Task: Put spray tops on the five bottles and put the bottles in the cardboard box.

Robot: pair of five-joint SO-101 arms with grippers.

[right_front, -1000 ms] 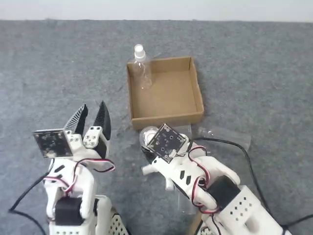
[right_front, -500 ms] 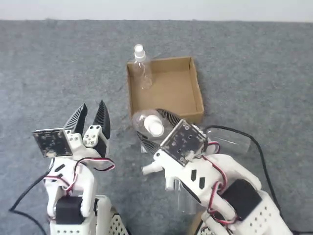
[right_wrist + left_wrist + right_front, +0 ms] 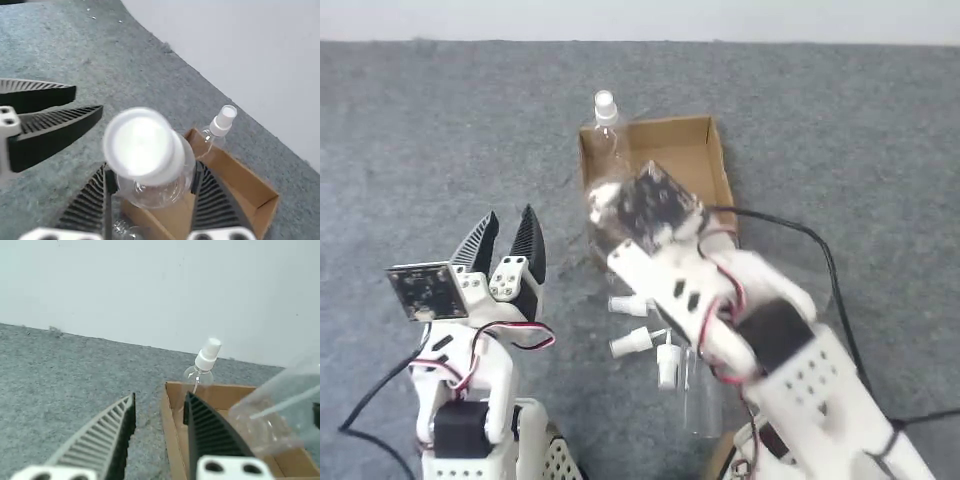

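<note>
Lowering the clear white-capped plastic bottle (image 3: pixel 142 145), pinched by the right gripper (image 3: pixel 151 172), may topple the upright spray bottle (image 3: pixel 607 135) at the upper-left corner of the brown cardboard box (image 3: pixel 720 175).

Grey carpet (image 3: pixel 420 130), brown cardboard box (image 3: pixel 720 165), clear bottle (image 3: pixel 150 192) w/ white cap (image 3: pixel 140 142), left tool (image 3: pixel 511 214) — black, ribbed

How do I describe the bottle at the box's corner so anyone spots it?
Find the cardboard box mid-table. A white-topped clear bottle leans at its far left corner. Unlike the held bottle in the right gripper, nothing grips it.
</note>
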